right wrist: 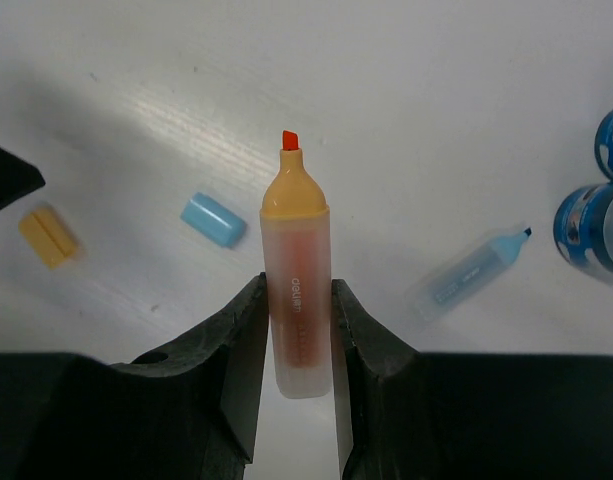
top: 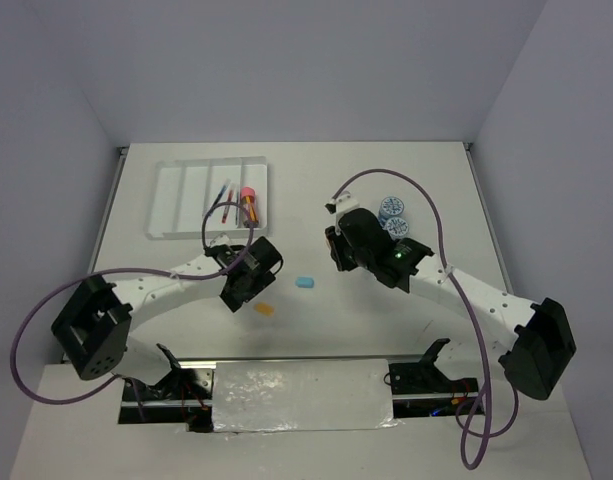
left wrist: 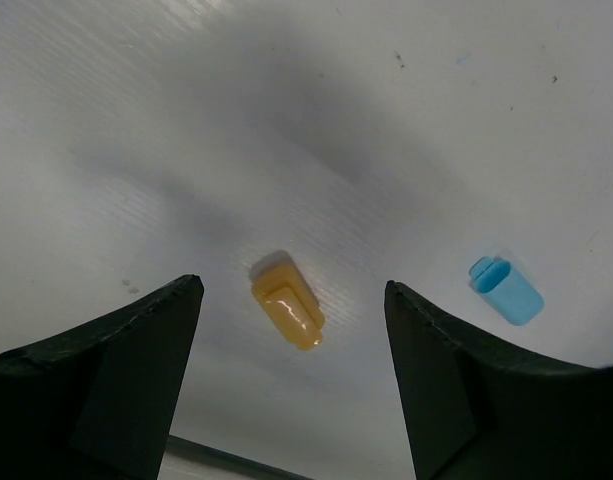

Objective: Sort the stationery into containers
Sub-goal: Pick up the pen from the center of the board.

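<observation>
Clenching the right gripper point(right wrist: 297, 290) on an uncapped orange highlighter point(right wrist: 296, 225), pinching its frosted barrel from both sides, with the orange tip pointing away from the wrist. Holding it over the white table point(right wrist: 406, 80), with the light-blue cap point(right wrist: 213, 219) lying just left of the tip in the right wrist view and the orange cap point(right wrist: 48, 236) lying farther left. Showing a pale blue tube point(right wrist: 469, 272), blurred, lying on the table to the right of the barrel, and two blue-lidded tubs point(right wrist: 591, 225) standing side by side at the right edge of that view. Hanging the left gripper point(left wrist: 291, 290) spread wide over the orange cap, fingers either side and not touching it, with the light-blue cap lying beyond the finger on the right of the left wrist view. Showing, from the top view, the white tray point(top: 166, 215) sitting at the far left of the table, carrying thin pens point(top: 226, 200) in its right half and a pink-capped orange piece point(top: 248, 205) in the rightmost compartment.
</observation>
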You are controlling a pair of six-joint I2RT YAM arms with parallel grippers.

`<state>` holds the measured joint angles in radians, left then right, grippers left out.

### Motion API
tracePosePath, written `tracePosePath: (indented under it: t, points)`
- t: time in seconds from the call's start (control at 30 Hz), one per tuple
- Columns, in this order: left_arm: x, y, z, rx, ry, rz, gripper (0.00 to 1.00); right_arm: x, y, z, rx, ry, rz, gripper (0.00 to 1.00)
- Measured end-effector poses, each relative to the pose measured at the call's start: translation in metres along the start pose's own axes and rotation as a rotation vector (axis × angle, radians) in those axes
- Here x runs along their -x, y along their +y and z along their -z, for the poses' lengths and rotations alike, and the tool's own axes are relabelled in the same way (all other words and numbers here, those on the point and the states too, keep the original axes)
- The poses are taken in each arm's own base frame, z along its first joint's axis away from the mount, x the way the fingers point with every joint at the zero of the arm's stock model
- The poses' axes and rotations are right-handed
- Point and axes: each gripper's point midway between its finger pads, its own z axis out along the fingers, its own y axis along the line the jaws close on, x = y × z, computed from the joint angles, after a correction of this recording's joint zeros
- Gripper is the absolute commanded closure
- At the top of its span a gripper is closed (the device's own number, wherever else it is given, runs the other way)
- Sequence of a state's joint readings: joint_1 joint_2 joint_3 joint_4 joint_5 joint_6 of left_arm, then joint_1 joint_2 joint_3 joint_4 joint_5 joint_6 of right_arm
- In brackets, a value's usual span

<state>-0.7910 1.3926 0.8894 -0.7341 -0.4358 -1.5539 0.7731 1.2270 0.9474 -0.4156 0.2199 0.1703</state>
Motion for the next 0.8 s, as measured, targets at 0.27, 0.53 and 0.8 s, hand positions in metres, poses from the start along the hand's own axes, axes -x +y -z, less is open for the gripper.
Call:
tracePosePath:
  t: [0.27,0.53,0.8]
  points:
    - [-0.022,-0.025,0.000,0.032,0.038,0.033,0.19,-0.009,0.003,0.012,0.030,0.003,0.011,1.00]
    - [-0.038,-0.012,-0.013,0.116,0.077,0.052,0.27,-0.019,0.008,0.017,0.076,-0.001,0.018,1.00]
    - [-0.046,-0.005,-0.019,0.153,0.090,0.049,0.31,-0.018,0.015,0.018,0.108,-0.010,0.021,1.00]
